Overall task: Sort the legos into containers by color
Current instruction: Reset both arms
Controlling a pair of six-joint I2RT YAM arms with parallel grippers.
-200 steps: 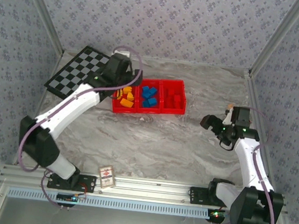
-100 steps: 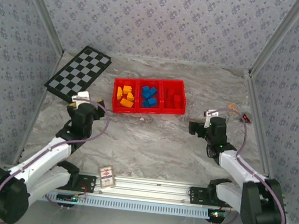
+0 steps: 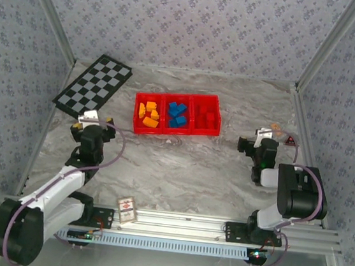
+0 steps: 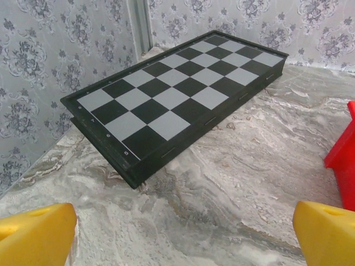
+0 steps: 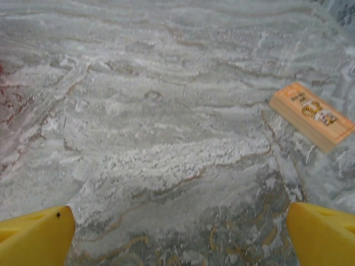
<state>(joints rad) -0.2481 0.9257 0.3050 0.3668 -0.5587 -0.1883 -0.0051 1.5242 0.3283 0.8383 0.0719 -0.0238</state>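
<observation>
Left pincer (image 4: pixel 183 235) and right pincer (image 5: pixel 178 235) gape wide, empty.

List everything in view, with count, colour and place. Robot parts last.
Tray: one, bright red, three compartments, far centre of the table.
Orange-yellow legos: several, left compartment.
Blue legos: several, middle compartment.
Red legos: a few, hard to count against the red, right compartment.
Checkered board: one, black and white, far left corner.
Card box: one, white with red print, near edge.
Flat orange box: one, right side of table.
Table: one, grey marbled.
Left gripper: yellow fingertips, open, facing the board.
Right gripper: yellow fingertips, open, over bare table.
</observation>
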